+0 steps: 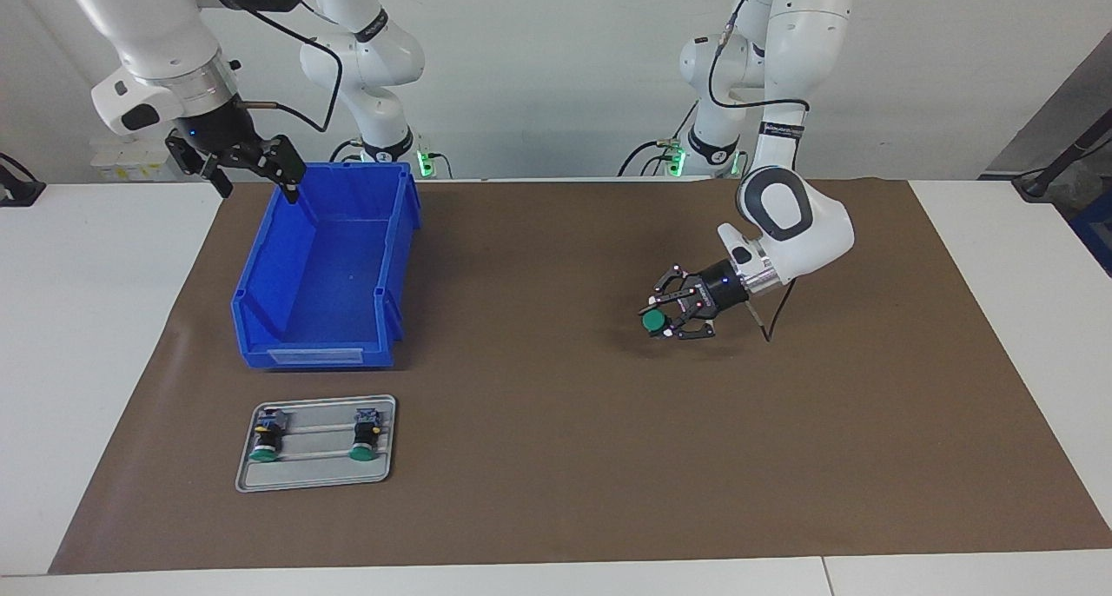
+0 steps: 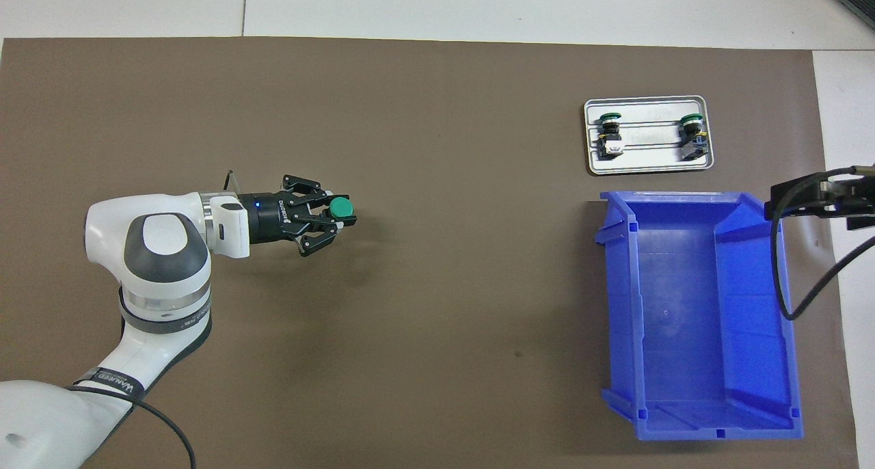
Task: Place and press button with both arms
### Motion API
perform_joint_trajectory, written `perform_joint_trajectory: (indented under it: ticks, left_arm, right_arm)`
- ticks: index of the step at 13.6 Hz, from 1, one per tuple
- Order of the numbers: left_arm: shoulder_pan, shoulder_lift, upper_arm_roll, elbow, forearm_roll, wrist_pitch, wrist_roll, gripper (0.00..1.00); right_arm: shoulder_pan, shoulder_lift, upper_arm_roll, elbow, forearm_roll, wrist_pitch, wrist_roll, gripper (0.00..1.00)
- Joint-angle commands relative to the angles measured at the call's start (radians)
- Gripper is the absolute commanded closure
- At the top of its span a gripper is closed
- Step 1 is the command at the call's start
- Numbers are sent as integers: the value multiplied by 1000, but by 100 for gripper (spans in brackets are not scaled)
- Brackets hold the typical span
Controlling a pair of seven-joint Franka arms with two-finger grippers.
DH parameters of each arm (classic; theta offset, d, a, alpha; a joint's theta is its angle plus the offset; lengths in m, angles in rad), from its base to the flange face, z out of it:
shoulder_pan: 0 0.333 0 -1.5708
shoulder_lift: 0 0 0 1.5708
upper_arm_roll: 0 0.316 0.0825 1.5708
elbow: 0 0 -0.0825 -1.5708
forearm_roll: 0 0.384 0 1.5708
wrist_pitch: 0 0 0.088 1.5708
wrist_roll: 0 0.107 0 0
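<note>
**Jaws of the left gripper clamping a green button above the mat**

Jaws of the left gripper (image 1: 667,314) are closing around a green-capped button (image 1: 652,321), holding it low over the bare middle of the brown mat (image 1: 556,457) that is covering the table (image 1: 87,335). The left arm (image 1: 786,209) is reaching in from its own end, its wrist lying nearly level. The right arm (image 1: 148,31) is waiting, its right gripper (image 1: 248,163) hanging with jaws spread wide over the rim of the blue bin (image 1: 323,270), at the corner farthest from the robots. The bin is sitting toward the right arm's end of the table. Farther from the robots, just beside the bin, a small metal tray (image 1: 317,474) is carrying two more buttons: one (image 1: 268,435) and another (image 1: 366,433), lying apart with their green caps pointing away from the robots.
</note>
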Motion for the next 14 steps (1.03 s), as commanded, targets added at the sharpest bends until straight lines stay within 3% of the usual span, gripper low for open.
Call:
perform_joint_trajectory:
  ticks: [1,3,7,14]
  left_arm:
    - [16,-43,-7,-42,-106,-69,35,100]
    - [28,-41,-5,-42,-164,-115,58,100]
    - [65,-23,-3,-42,-169,-237,78,100]
    - [74,11,0,-51,-168,-248,128,100]
  right_arm:
    - [-8,-18,3,-14,23,-7,-28,0]
    - [-8,-18,3,-14,23,-7,-28,0]
    - [-8,-18,3,-14,23,-7,-28,0]
    - [-8,-18,3,-14,23,-7,-28,0]
